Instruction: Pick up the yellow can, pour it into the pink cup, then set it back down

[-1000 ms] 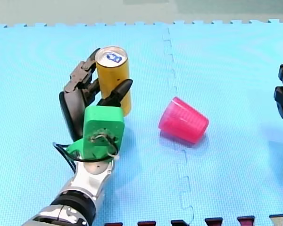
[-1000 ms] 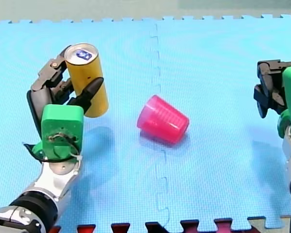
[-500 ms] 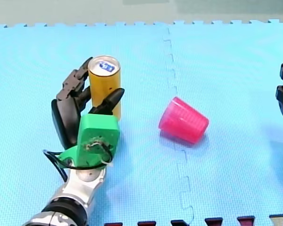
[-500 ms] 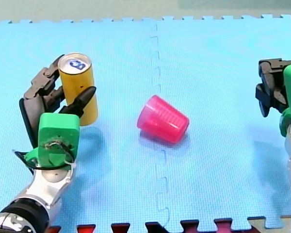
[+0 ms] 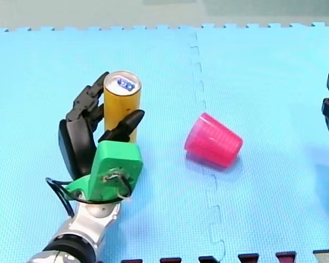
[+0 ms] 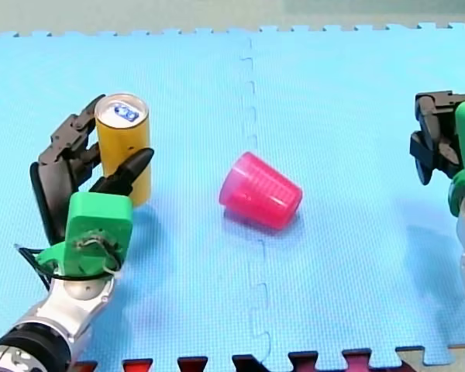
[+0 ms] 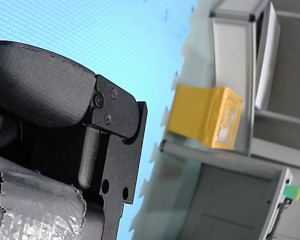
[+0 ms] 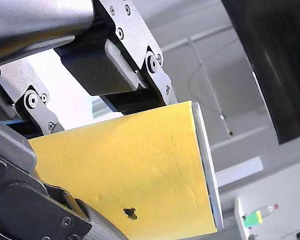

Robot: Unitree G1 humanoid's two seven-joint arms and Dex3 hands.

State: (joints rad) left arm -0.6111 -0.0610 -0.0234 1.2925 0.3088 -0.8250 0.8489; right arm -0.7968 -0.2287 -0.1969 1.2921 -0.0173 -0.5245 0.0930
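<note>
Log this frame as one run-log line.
left hand: grips yellow can, upright | pink cup: on its side, mid blue mat | right hand: at mat's right edge

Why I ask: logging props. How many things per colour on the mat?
Yellow: 1, the yellow can, in the left hand at left.
Pink: 1, the pink cup, on its side.
Total: 2. Right hand at the right edge holds nothing.

counts: yellow can [image 5: 122, 107] x1 | pink cup [image 5: 213, 140] x1 | robot hands x2: left hand [image 5: 79, 139], right hand [image 6: 435, 143] | blue foam mat [image 5: 263, 66] x1
</note>
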